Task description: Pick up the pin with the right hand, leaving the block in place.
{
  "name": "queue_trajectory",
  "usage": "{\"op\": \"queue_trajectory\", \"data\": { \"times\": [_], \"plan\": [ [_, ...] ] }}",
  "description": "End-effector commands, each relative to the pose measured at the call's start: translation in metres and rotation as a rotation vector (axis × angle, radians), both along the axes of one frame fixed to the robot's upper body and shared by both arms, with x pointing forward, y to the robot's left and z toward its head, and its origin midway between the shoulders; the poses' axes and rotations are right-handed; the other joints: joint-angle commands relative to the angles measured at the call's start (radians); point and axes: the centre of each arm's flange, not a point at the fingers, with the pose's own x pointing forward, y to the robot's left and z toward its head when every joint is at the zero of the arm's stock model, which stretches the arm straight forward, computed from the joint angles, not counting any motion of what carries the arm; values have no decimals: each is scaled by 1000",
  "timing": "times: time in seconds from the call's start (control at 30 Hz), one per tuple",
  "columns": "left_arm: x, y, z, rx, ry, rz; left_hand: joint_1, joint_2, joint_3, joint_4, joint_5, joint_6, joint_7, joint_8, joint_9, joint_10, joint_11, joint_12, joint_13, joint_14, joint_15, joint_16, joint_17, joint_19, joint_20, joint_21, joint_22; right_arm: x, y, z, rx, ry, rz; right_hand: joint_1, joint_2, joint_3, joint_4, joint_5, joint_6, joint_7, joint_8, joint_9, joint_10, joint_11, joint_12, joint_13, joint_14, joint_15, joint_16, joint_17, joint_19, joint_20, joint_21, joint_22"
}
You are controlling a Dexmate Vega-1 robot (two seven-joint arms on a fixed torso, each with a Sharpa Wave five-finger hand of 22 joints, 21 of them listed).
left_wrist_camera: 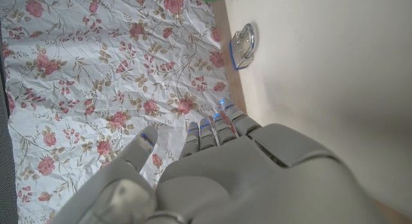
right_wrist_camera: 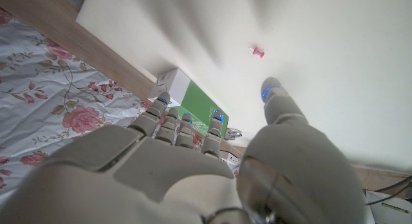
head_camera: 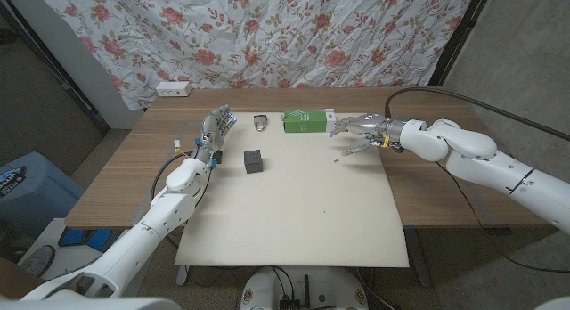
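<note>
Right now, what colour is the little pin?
Pink. The pin lies on the cream mat; the right wrist view shows it best.

Wooden table (head_camera: 427, 203) under a cream mat (head_camera: 294, 212). On the mat: black block (head_camera: 254, 161), tiny pink pin (head_camera: 335, 157), green-and-white box (head_camera: 307, 122), small metal clip (head_camera: 260, 123). White power strip (head_camera: 173, 89) at the far edge.

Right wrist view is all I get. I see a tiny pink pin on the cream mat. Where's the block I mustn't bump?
Observer: The small black cube block sits on the cream mat, well to the left of the tiny pink pin.
Operator: Is the other hand in the way?
Observer: No. The left hand holds nothing, at the mat's left edge, beyond the block.
Operator: Anything else near the green box?
Observer: A small shiny metal clip lies left of the green and white box.
</note>
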Motion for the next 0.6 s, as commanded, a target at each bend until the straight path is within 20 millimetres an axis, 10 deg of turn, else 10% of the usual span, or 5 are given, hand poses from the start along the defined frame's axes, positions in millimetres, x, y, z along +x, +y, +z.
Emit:
{"op": "queue_trajectory", "data": {
  "times": [0.03,0.6],
  "plan": [
    [-1,0,-2,-5,9,9,-9,78,10,0,5,10,1,3,3,7,-2,4,5,10,1,4,2,10,-14,0,3,4,10,-5,-75,-17,-59,3,-4,-3,5,-3,28,-8,14,4,-1,-3,0,4,7,6,7,2,9,4,-3,4],
    [2,0,-7,-8,25,12,-10,77,11,1,5,12,2,2,3,10,-1,3,5,13,2,3,2,12,-12,-2,3,10,20,-18,-114,3,-51,35,-6,-6,7,-9,77,-22,42,10,23,-16,7,6,24,-9,15,5,38,1,-6,4]
  ]
}}
